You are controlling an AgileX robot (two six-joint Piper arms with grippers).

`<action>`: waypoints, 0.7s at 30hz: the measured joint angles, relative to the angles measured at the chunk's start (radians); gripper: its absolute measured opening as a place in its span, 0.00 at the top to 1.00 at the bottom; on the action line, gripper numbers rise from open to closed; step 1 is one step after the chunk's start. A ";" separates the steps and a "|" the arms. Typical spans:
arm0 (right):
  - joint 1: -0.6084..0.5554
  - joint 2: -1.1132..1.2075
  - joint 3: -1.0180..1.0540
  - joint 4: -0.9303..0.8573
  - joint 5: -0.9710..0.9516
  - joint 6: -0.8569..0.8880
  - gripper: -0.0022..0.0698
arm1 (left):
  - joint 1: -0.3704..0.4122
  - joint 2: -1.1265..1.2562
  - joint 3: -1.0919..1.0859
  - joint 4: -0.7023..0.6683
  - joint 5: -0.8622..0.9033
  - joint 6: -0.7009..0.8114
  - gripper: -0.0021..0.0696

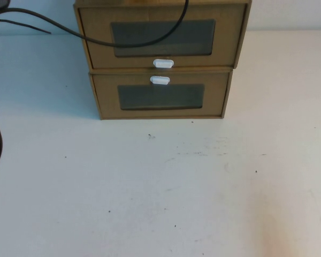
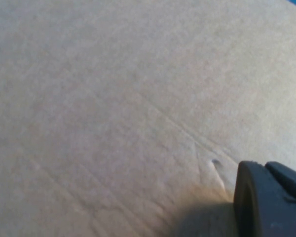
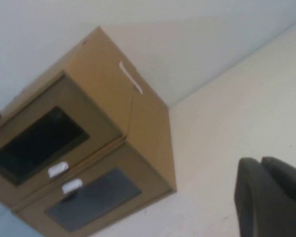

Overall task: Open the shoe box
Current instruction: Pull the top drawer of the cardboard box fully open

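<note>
Two stacked shoe boxes sit shut at the worktop's rear. Closed and empty, right pincer hovers apart; left pincer, state untellable, hugs cardboard. Tugging a handle may drag both.

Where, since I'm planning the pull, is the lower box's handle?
High view: lower handle, centred at the lower box's top edge, just below the upper handle. Left gripper faces cardboard close up; right gripper, shut, is away to that box's right.
</note>
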 joint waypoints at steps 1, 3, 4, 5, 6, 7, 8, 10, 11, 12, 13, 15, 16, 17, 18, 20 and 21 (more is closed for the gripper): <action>0.000 0.035 -0.053 -0.028 0.051 0.000 0.99 | 0.000 0.000 0.000 0.000 0.001 -0.004 0.98; 0.000 0.116 -0.148 -0.081 0.161 -0.006 0.99 | 0.000 0.000 0.000 -0.002 0.006 -0.009 0.98; 0.000 0.162 -0.197 -0.103 0.224 -0.023 0.99 | 0.000 0.000 0.000 0.000 0.009 -0.011 0.98; 0.000 0.208 -0.241 -0.118 0.281 -0.049 0.99 | 0.000 0.000 0.000 0.000 0.010 -0.011 0.98; 0.000 0.249 -0.280 -0.123 0.331 -0.088 0.99 | 0.000 0.000 -0.002 0.000 0.010 -0.014 0.98; 0.000 0.286 -0.316 -0.126 0.371 -0.130 0.99 | 0.000 0.000 -0.001 -0.002 0.010 -0.016 0.98; 0.000 0.313 -0.343 -0.125 0.399 -0.162 0.99 | 0.000 0.000 -0.001 -0.002 0.013 -0.018 0.98; 0.003 0.372 -0.404 -0.127 0.452 -0.226 0.99 | 0.000 0.000 -0.001 -0.002 0.013 -0.020 0.98; 0.014 0.395 -0.425 -0.127 0.464 -0.243 0.99 | 0.000 0.000 -0.001 -0.002 0.013 -0.022 0.98; 0.033 0.424 -0.447 -0.127 0.471 -0.257 0.99 | 0.000 0.000 -0.001 -0.002 0.013 -0.023 0.98; 0.062 0.453 -0.467 -0.127 0.475 -0.269 0.99 | 0.000 0.000 -0.001 -0.002 0.013 -0.024 0.98; 0.129 0.520 -0.502 -0.139 0.475 -0.279 0.99 | 0.000 0.000 -0.001 -0.002 0.013 -0.029 0.98; 0.170 0.561 -0.522 -0.148 0.475 -0.283 0.99 | 0.000 0.000 -0.001 -0.002 0.013 -0.033 0.98; 0.203 0.597 -0.540 -0.155 0.475 -0.289 0.99 | 0.000 0.000 -0.001 -0.002 0.013 -0.039 0.98; 0.242 0.649 -0.566 -0.163 0.475 -0.298 0.99 | 0.000 0.000 -0.001 -0.002 0.013 -0.045 0.98; 0.316 0.750 -0.623 -0.178 0.475 -0.310 0.99 | 0.000 0.000 -0.001 -0.002 0.013 -0.061 0.98; 0.353 0.808 -0.659 -0.193 0.470 -0.315 0.99 | 0.000 0.000 -0.001 -0.002 0.015 -0.069 0.98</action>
